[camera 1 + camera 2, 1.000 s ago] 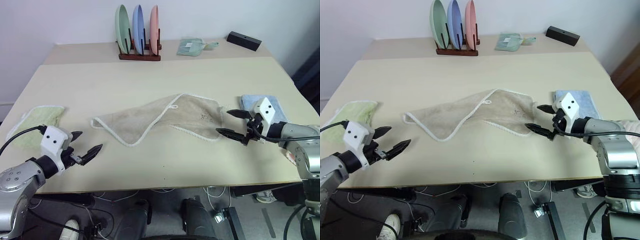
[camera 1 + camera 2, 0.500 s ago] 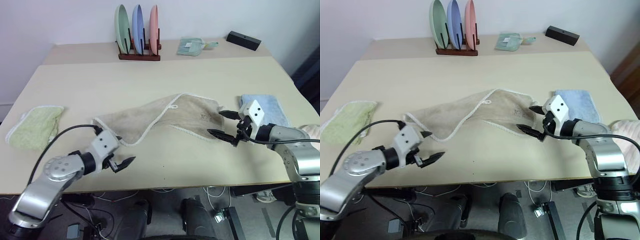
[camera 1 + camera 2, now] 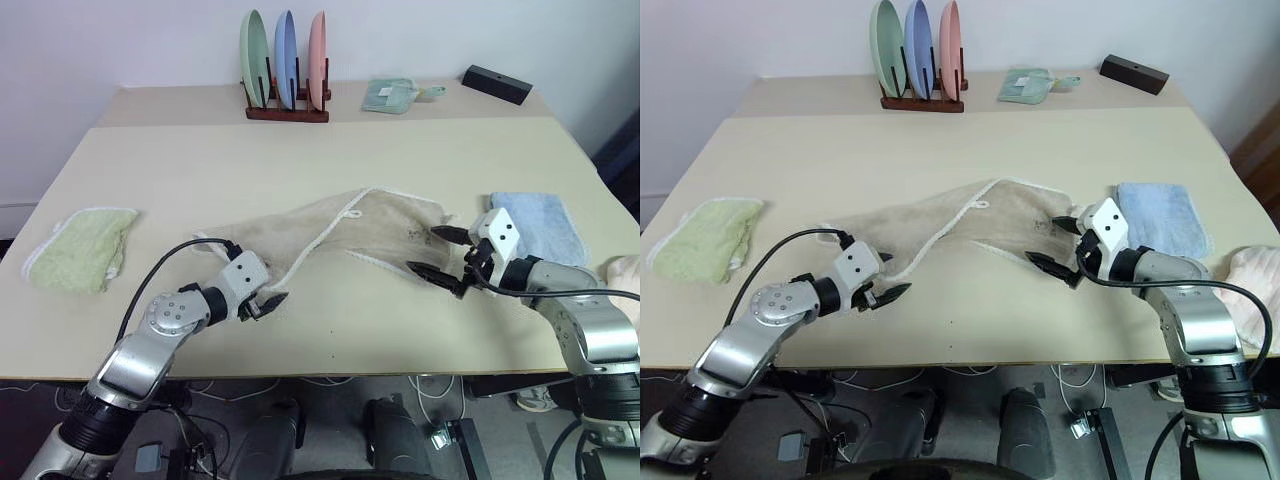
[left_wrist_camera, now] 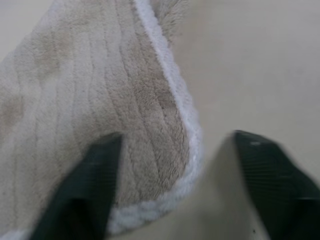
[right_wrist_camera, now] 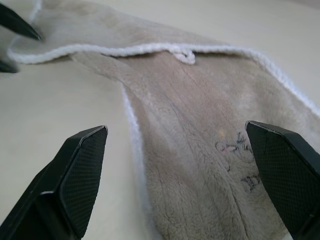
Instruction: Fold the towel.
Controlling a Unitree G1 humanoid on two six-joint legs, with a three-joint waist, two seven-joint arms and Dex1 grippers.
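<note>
The beige towel with white corded edging lies spread and rumpled across the middle of the table, its small loop on top. My left gripper is low at the towel's near-left corner. Its fingers stand open astride the corded edge, one over the cloth and one over bare table. My right gripper hovers open at the towel's right end, beside the embroidered mark. Nothing is between its fingers.
A folded light green towel lies at the left edge and a light blue one at the right, just behind my right arm. A rack of three plates, a small green dustpan with a brush and a black box stand at the back.
My left arm has swung in from the table's left front to the towel's near-left corner and dropped lower, its fingers narrower. The right gripper edged slightly left over the towel's end.
</note>
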